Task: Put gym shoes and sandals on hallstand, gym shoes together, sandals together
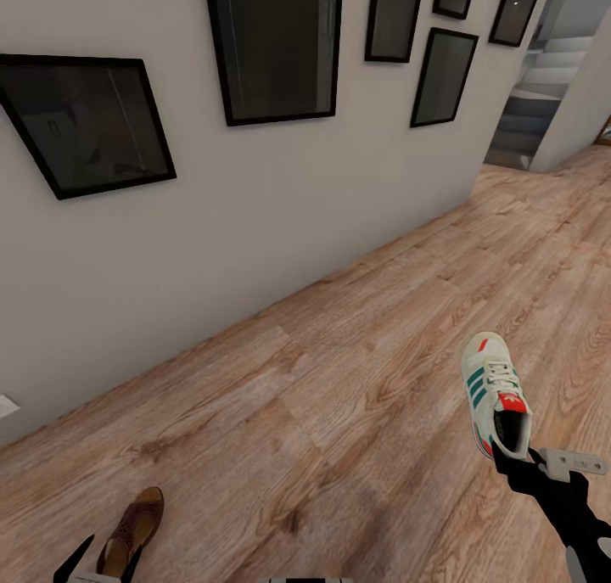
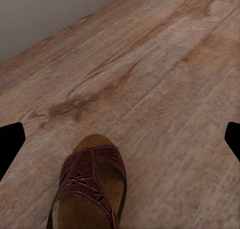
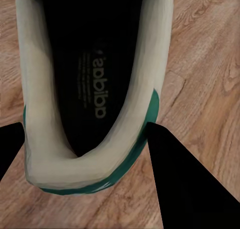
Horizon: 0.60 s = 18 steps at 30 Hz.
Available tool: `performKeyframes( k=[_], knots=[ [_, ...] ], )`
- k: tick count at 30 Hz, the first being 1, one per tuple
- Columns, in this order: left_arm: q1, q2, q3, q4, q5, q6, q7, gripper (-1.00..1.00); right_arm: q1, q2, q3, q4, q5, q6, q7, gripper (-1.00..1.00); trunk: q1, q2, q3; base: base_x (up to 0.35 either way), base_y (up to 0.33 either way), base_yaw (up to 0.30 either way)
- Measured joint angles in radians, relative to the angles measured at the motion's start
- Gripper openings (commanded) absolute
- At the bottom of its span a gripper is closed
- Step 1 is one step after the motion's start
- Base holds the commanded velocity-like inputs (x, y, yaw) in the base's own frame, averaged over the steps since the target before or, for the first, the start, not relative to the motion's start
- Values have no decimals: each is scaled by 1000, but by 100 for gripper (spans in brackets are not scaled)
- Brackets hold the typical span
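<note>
Standing in the corridor, the robot records the right gripper [image 1: 512,457] clamped on the heel collar of one gym shoe [image 1: 496,402], with the shoe held out ahead of the black arm, toe pointing away, above the corridor floor [image 1: 339,379]. From the right wrist view the fingertips [image 3: 185,184] sit either side of the rear rim of the gym shoe [image 3: 90,99]; one passes outside the green-trimmed heel, the other at the opposite edge. The shoe's dark insole with its printed label is open to view and nothing lies inside it.

The left gripper [image 1: 93,557] hangs low with its fingers spread wide apart, holding nothing. One sandal [image 1: 131,528] lies on the planks between and just beyond those fingers. In the left wrist view the sandal [image 2: 90,189] shows its maroon patterned strap and tan footbed, the footbed bare, with the two dark fingertips [image 2: 10,144] well out to either side and not touching it.

Flooring is warm brown wood-grain plank. A pale grey wall [image 1: 212,218] runs along the left, carrying several black-framed pictures [image 1: 85,120]. Steps [image 1: 535,99] show at the far end of the corridor.
</note>
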Motion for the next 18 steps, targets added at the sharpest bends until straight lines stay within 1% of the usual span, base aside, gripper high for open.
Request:
performKeyframes(
  k=[7, 10, 18],
  knots=[
    [0, -5, -1, -1, -1, 0, 2, 100, 0, 2, 3, 1, 1, 0, 6, -100, 0, 0, -3, 0, 0, 0],
    [0, -10, -2, 0, -1, 0, 3, 100, 0, 3, 2, 1, 1, 0, 8, -100, 0, 0, -7, 0, 0, 0],
    [0, -10, 1, 8, -1, 0, 4, 100, 0, 4, 1, 0, 1, 0, 9, -100, 0, 0, -18, 0, 0, 0]
  ],
)
